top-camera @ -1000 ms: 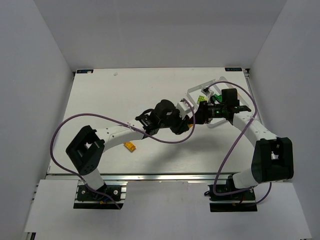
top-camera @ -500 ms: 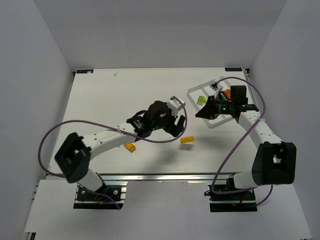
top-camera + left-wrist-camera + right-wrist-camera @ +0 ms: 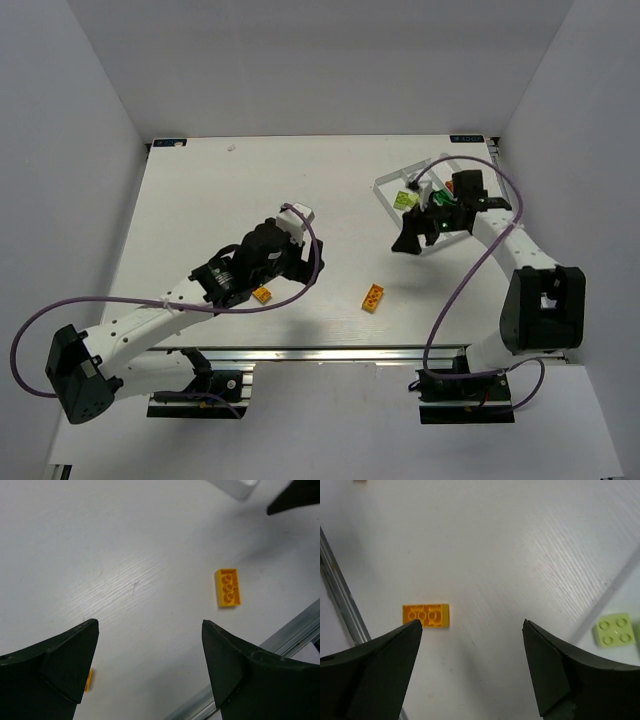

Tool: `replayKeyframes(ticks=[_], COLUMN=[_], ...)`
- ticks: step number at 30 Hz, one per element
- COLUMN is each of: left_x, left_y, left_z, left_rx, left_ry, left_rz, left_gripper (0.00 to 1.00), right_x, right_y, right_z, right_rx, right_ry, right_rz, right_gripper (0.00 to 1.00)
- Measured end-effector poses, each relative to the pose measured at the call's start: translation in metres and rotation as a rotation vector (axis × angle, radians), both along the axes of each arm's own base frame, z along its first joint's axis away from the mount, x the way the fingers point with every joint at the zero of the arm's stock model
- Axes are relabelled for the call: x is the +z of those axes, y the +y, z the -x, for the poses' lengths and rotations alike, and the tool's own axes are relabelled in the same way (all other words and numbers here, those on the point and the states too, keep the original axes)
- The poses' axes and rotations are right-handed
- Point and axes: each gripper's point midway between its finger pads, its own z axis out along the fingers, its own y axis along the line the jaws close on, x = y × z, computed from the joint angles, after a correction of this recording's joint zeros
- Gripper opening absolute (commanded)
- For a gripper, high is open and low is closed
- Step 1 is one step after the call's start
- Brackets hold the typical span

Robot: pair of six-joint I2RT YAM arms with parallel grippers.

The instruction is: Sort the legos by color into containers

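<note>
The left hand [image 3: 149, 630] stands wide and empty over the white desk [image 3: 220, 200]. One orange studded plastic brick [image 3: 373, 297] lies flat on the desk between the arms, and a second orange brick [image 3: 262, 293] lies under the left wrist. The right hand [image 3: 471, 625] is likewise wide and empty, at the near edge of the clear divided plastic tray [image 3: 400, 172], which holds a lime-yellow studded brick [image 3: 405, 199].
</note>
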Motion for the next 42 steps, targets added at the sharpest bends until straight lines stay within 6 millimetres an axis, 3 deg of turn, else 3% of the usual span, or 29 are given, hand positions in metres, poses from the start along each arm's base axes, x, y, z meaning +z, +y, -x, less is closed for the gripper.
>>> replayKeyframes(ticks=[3,6,8,13,17,23,26,29,32,36,37,42], left_x=[-0.009,-0.005,0.002,0.021,0.031,0.024,0.023,0.025,0.026,0.027,0.028,0.031], left_y=[0.017,0.037,0.054,0.092,0.106,0.111,0.112,0.114,0.115,0.116,0.116,0.118], left_z=[0.006,0.013,0.017,0.025,0.026,0.023,0.023,0.023,0.023,0.023,0.023,0.024], left_rx=[0.057,0.113,0.160,0.272,0.328,0.363,0.370,0.375,0.380,0.383,0.384,0.386], left_ry=[0.046,0.042,0.017,-0.066,-0.100,-0.092,-0.091,-0.096,-0.101,-0.104,-0.106,-0.112], left_rz=[-0.036,-0.031,-0.019,0.050,0.088,0.062,0.058,0.063,0.066,0.070,0.072,0.083], left_gripper=[0.93,0.94,0.96,0.97,0.97,0.97,0.97,0.97,0.97,0.97,0.97,0.97], right_x=[-0.016,-0.032,-0.041,-0.052,-0.062,-0.096,-0.114,-0.116,-0.118,-0.119,-0.119,-0.117], right_y=[0.013,0.024,0.029,0.039,0.050,0.072,0.072,0.076,0.077,0.077,0.076,0.074], right_z=[0.038,0.081,0.095,0.095,0.096,0.103,0.116,0.116,0.114,0.111,0.111,0.103], right_rx=[0.238,0.478,0.613,0.938,1.160,1.422,1.513,1.548,1.572,1.559,1.556,1.375], right_ry=[-0.188,-0.376,-0.487,-0.764,-0.913,-0.868,-0.804,-0.791,-0.751,-0.713,-0.707,-0.632], right_rz=[0.090,0.156,0.195,0.308,0.367,0.401,0.421,0.445,0.462,0.491,0.496,0.544], right_gripper=[0.89,0.89,0.89,0.88,0.86,0.79,0.75,0.66,0.47,0.05,0.00,0.00])
